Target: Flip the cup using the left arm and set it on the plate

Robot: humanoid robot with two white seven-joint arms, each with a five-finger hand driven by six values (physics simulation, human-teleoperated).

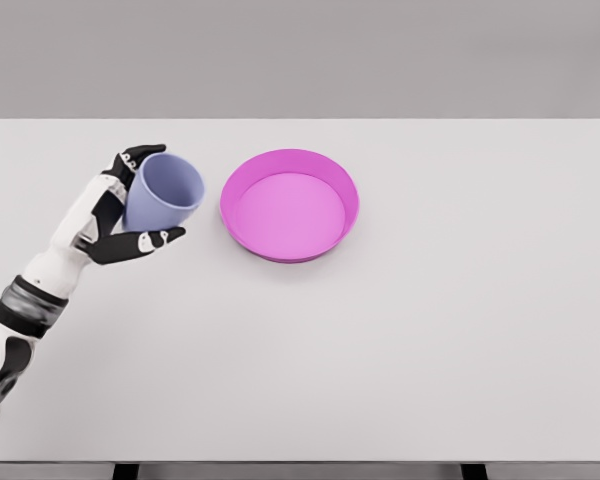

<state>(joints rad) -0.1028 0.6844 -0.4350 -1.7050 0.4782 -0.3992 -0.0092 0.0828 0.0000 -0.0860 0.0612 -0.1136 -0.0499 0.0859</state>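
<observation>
Lavender cup (163,192) gripped in left hand (118,212), tilted.

A wide white counter (410,350) is seen filling most of the frame, from the left edge to the right. Its far edge is drawn across the upper part of the frame, beneath a plain grey wall (300,55). Dark supports (472,471) are glimpsed below its near edge, at the bottom.

Smooth matt plastic on lilac cup (163,192), inside left hand (120,210) of shiny white and black plastic. Smooth pink plate (289,204) beside it. Dull white table (400,340) underneath.
</observation>
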